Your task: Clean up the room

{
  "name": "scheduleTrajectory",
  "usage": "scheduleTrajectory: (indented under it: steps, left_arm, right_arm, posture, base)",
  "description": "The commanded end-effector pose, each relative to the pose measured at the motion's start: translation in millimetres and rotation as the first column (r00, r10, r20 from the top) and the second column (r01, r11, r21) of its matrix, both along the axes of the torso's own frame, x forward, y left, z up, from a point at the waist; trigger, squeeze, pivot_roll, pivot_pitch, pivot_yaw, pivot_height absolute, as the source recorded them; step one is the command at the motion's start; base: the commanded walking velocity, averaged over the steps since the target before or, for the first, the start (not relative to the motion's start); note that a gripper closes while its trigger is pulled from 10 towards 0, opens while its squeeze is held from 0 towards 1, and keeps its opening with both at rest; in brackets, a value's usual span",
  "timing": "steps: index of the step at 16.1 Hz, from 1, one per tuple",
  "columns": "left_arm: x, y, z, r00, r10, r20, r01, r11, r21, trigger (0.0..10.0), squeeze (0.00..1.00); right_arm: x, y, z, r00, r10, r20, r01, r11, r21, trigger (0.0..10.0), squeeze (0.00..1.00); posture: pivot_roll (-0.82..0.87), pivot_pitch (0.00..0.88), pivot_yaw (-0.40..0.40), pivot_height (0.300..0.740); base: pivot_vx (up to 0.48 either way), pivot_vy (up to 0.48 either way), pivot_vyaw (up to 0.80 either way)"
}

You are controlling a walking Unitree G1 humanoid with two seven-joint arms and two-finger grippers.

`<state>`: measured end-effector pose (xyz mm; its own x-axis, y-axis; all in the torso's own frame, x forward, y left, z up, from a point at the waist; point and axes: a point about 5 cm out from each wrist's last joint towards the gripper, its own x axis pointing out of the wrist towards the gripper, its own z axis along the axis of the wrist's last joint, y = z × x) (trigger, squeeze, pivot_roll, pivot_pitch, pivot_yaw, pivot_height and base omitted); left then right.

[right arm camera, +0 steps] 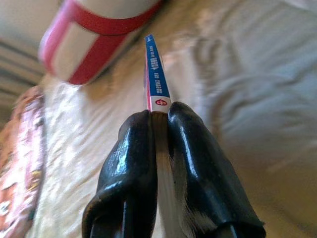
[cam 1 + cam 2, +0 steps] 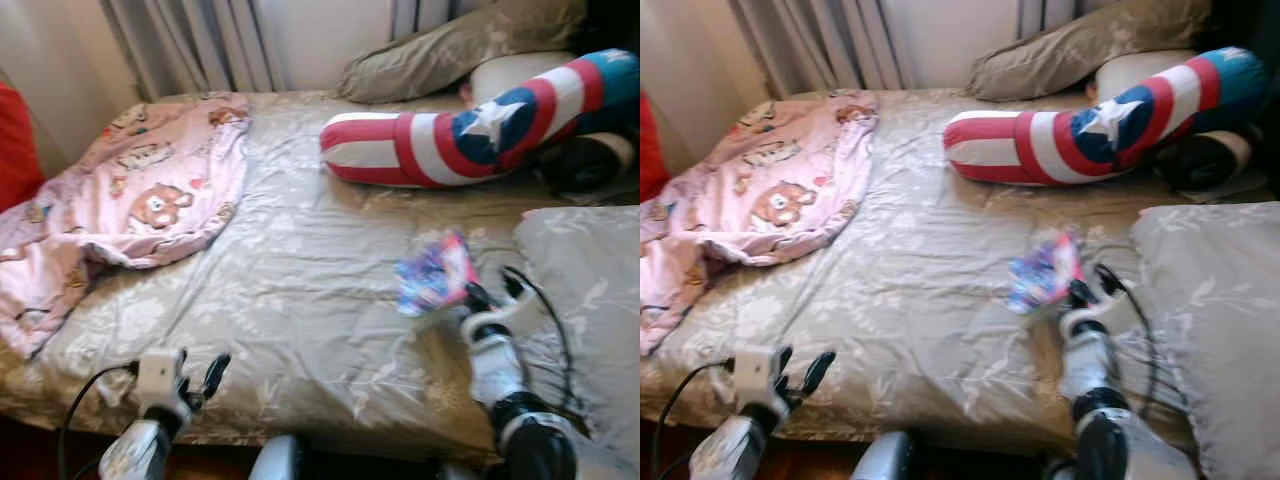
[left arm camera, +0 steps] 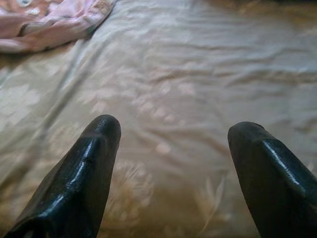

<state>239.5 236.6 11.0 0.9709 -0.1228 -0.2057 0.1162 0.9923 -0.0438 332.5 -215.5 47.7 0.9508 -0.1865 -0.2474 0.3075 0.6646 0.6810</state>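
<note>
A thin, colourful blue-and-red booklet (image 2: pixel 435 275) is pinched edge-on in the right gripper (image 1: pixel 158 116), above the bed's near right.

Home bedroom: bed (image 2: pixel 300 300) w/ pillows (image 2: pixel 450 50), curtains (image 2: pixel 190 45).

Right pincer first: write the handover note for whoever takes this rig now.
Right pincer: shut on a thin colourful booklet, held edge-on above the bed.
Left pincer: open, holding nothing, near the bed's front edge.
On the bed: pink blanket crumpled at the robot's left, striped star bolster at the far right, grey pillow at the near right.
Done: booklet picked up.
Left: put the booklet away; the blanket is probably next.
</note>
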Motion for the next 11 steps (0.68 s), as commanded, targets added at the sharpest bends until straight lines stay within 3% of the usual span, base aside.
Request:
scheduleTrajectory:
  steps: [1,2,5,11]
  left_arm:
    - [-3.3,2.5,2,1.0,-0.01,-0.004,0.01,1.0,0.002,10.0,0.0]
    - [-12.5,2.5,1,1.0,-0.021,-0.018,0.021,1.0,0.008,10.0,0.0]
    - [-25.1,2.6,3,0.999,-0.038,-0.036,0.038,0.999,0.01,10.0,0.0]
    - [-29.6,0.5,13,0.997,-0.05,-0.052,0.05,0.999,0.005,10.0,0.0]
  right_arm:
    - [-5.8,-4.1,-7,0.999,-0.035,-0.03,0.036,0.999,0.014,10.0,0.0]
    - [-16.8,-13.4,-18,0.994,-0.078,-0.076,0.08,0.996,0.024,10.0,0.0]
    - [-29.6,-22.1,-29,0.984,-0.133,-0.119,0.137,0.99,0.025,10.0,0.0]
    - [-33.6,-39.9,-26,0.97,-0.203,-0.133,0.203,0.979,-0.014,10.0,0.0]
  posture:
    - [0.21,0.099,0.117,0.632]
    - [0.21,0.123,0.125,0.632]
    - [0.22,0.167,0.141,0.632]
    - [0.23,0.212,0.158,0.632]
  base:
    - [0.0,0.0,0.0]
    - [0.0,0.0,0.0]
    - [0.0,0.0,0.0]
    - [0.0,0.0,0.0]
